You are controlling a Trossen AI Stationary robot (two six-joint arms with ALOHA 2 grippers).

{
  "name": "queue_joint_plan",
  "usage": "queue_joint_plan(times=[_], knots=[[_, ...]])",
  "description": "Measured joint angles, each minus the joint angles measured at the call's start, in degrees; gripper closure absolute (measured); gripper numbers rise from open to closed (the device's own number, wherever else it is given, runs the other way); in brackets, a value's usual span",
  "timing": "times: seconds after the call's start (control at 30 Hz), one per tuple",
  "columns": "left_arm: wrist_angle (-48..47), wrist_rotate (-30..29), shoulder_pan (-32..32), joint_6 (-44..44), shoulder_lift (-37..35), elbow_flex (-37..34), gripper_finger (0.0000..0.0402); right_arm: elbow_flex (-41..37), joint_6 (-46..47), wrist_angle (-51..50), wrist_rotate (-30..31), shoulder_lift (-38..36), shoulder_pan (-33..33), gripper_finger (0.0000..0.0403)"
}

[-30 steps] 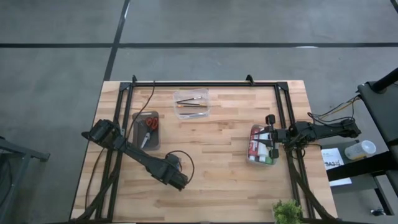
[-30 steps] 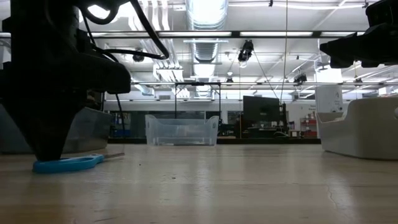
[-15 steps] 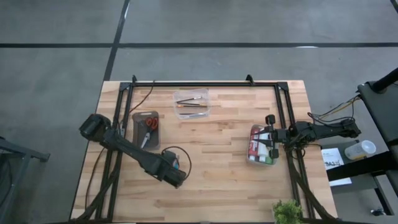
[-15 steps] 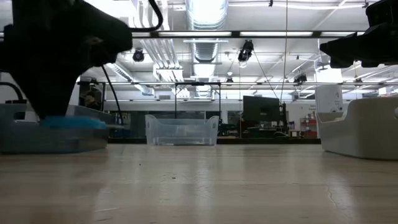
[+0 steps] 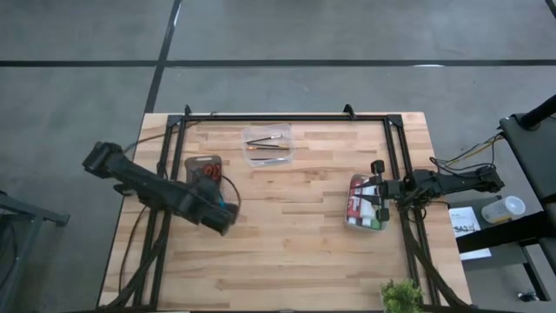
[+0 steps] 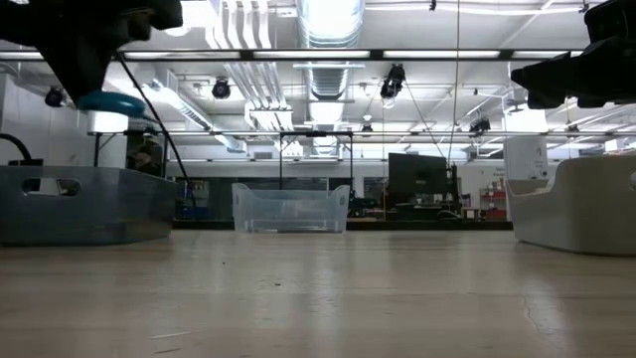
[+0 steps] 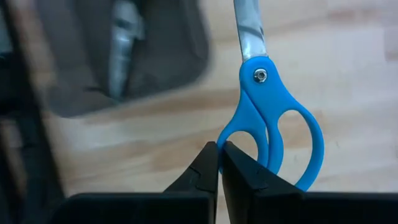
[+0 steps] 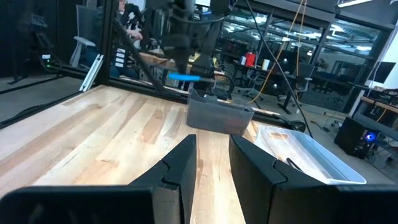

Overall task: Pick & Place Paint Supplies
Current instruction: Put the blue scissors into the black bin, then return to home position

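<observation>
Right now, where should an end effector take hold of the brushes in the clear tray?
Mid-handle, from straight above, closing across the shafts: the brushes lie flat along the clear tray, whose walls block sideways approaches. The left end effector holds blue scissors.

Both arms are dark, near-black — chains of blocky links with rounded joint housings. The left arm (image 5: 165, 193) carries a thin black cable that loops beside its wrist, mid-left of the high view. The right arm (image 5: 452, 182) trails a bundle of thin wires, some yellowish, at mid-right. Each gripper ends in two flat, matte black fingers (image 8: 180, 168) with angular, stepped inner edges — plain, with no markings visible.
</observation>
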Motion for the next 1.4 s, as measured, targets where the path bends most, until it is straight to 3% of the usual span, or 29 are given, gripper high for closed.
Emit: queue_joint_plan(times=[0.3, 0.53, 0.93, 1.17, 1.4], knots=[[-13.81, -2.30, 5.18, -0.90, -7.38, -0.11, 0.0388, 0.00, -0.02, 0.00, 0.00, 0.00, 0.00, 0.0312], [-14.28, -3.47, 13.01, 7.75, -7.54, -3.74, 0.0388, 0.00, -0.02, 0.00, 0.00, 0.00, 0.02, 0.0312], [-0.37, 0.21, 24.47, 20.67, -7.59, -18.48, 0.0388, 0.00, -0.02, 0.00, 0.00, 0.00, 0.00, 0.0312], [9.67, 1.84, 25.91, 21.70, -7.59, -24.52, 0.0387, 0.00, 0.00, 0.00, 0.00, 0.00, 0.00, 0.0312], [9.81, 2.67, 25.91, 22.75, -7.65, -24.83, 0.0361, 0.00, -0.02, 0.00, -0.01, 0.00, 0.00, 0.0312]])
